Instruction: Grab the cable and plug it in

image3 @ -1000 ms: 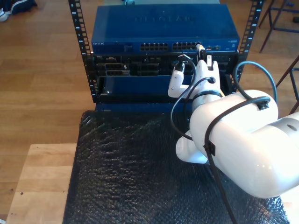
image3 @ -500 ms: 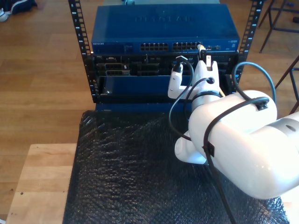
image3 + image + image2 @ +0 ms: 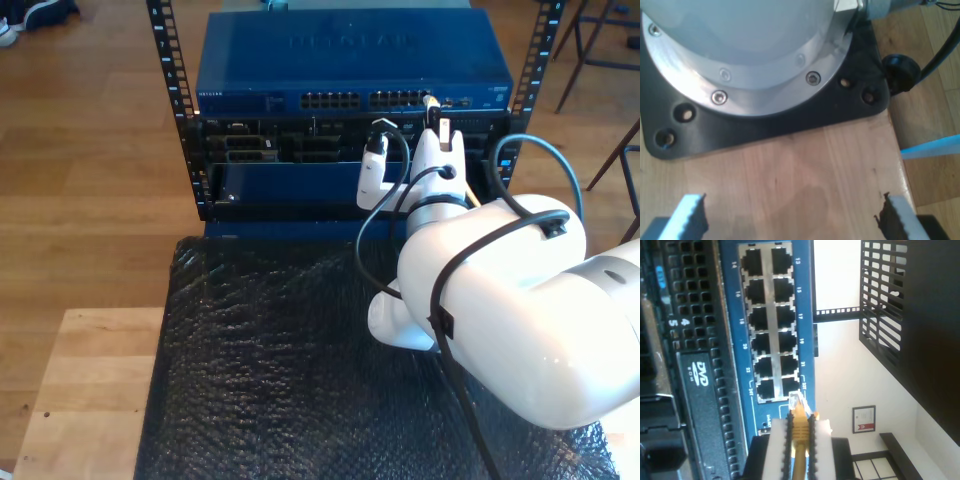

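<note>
In the exterior view, left to right: a pale wooden board (image 3: 85,390), black bubble-textured mat (image 3: 270,370), then the rack (image 3: 170,90) holding a blue network switch (image 3: 350,60) with faint lettering on its lid that I cannot read. My second gripper (image 3: 432,112) is reaching up to the switch's port row near the exterior view's right end, white arm (image 3: 500,300) trailing black cables.

In the second wrist view, the server face (image 3: 695,375) is reading "DVD" with "ROM" beside it, and digits "4" and "5" near the vent holes. Port block (image 3: 771,325) is numbered 13 to 22, with further numbers too small to read. My second gripper (image 3: 799,437) is pinching its white ribbed pads closed on the cable (image 3: 800,427), yellow boot between them; the clear plug (image 3: 795,401) is touching the edge of the last port nearest the gripper, whether seated I cannot tell.

My first gripper (image 3: 792,222) is hanging wide open, holding nothing, above a wooden surface (image 3: 800,175) beside an arm's black base plate (image 3: 790,117).
</note>
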Tool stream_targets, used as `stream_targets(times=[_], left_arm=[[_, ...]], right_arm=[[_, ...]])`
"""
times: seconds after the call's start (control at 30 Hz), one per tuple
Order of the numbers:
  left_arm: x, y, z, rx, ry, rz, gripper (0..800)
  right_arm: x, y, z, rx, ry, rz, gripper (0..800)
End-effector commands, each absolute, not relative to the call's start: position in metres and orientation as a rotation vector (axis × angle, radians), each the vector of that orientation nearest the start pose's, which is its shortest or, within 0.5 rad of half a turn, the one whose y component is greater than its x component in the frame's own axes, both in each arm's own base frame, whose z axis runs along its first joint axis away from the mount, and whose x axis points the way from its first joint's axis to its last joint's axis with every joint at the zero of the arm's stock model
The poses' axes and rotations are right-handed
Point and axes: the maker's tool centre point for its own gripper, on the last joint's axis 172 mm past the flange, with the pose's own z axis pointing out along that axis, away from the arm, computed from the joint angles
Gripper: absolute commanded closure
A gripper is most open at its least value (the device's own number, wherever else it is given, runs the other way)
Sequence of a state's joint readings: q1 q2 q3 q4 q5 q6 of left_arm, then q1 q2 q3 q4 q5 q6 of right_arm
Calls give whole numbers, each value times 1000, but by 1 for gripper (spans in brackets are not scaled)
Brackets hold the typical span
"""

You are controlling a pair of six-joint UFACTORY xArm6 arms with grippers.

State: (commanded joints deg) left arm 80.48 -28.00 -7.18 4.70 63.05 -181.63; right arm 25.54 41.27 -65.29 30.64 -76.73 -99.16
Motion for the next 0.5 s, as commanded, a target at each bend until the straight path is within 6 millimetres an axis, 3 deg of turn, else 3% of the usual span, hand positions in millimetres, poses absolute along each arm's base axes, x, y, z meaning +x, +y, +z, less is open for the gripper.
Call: stream_targets(times=[0.5], left_arm=[[3,117,35,-2241,2721,-468,0]], right_arm=[[655,155,270,1178,1030,1252,800]])
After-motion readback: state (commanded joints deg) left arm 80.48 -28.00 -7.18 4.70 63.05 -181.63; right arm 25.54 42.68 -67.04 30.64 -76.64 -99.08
